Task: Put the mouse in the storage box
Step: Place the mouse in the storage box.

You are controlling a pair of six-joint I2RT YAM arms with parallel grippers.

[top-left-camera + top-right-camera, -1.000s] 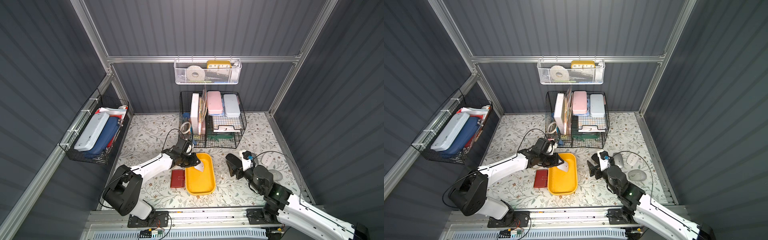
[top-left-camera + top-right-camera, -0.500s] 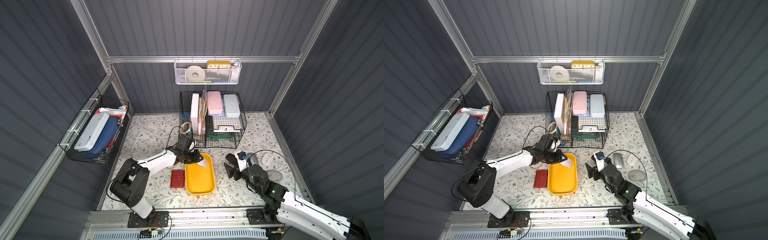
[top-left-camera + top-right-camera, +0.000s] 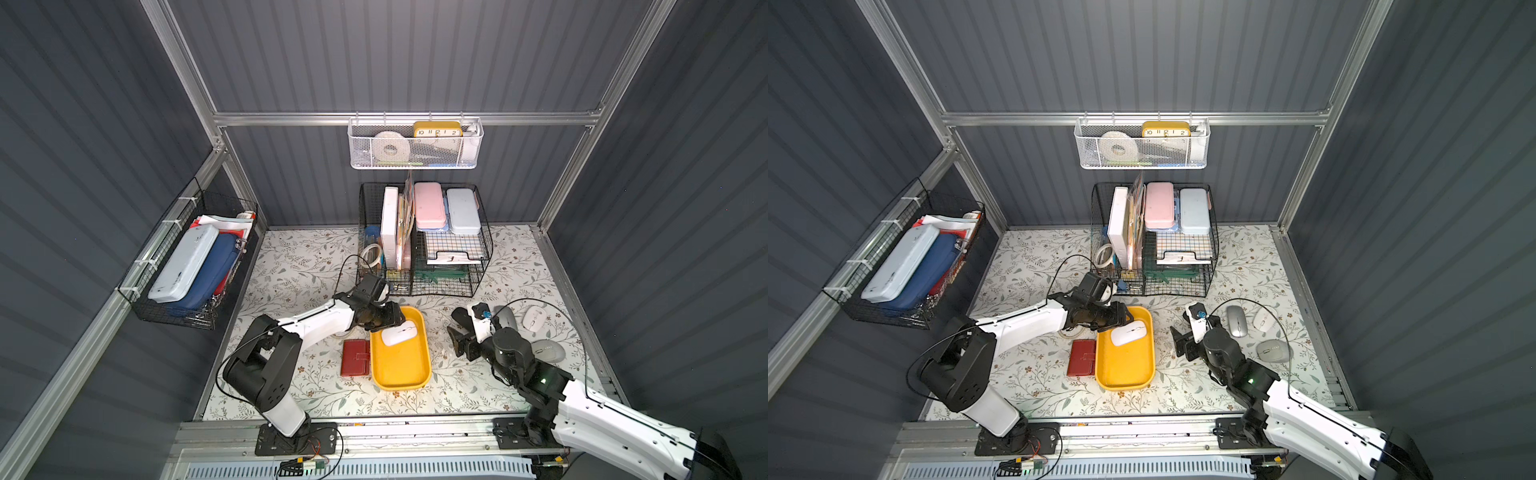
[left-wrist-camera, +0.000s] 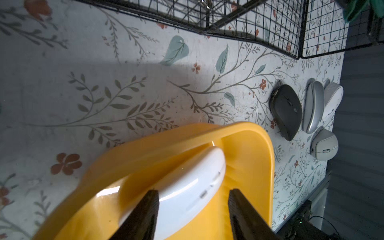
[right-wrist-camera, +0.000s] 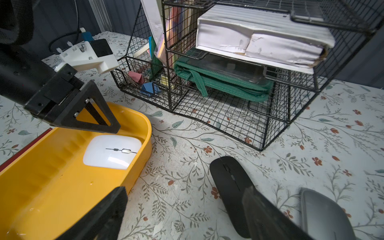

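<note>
Since a moment ago the left pincer (image 4: pixel 193 193) has let go: its jaws now stand apart over the white mouse (image 3: pixel 399 336), which lies flat at the 12 o'clock end of the yellow storage box (image 3: pixel 409 374). At the box's 3 o'clock the right pincer (image 5: pixel 185 193) hangs released and empty above the worktop (image 3: pixel 299 270), beside a black mouse (image 5: pixel 226 176)

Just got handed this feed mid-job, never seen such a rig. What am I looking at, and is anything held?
Two robot arms with two-finger grippers work over a floral table. Both top views look down from overhead; each wrist view rides on an arm. The left gripper stands open over the white mouse, which lies in the yellow storage box. The right gripper is open and empty, near the black mouse on the table. A red wallet lies beside the box. Nothing is held.
</note>
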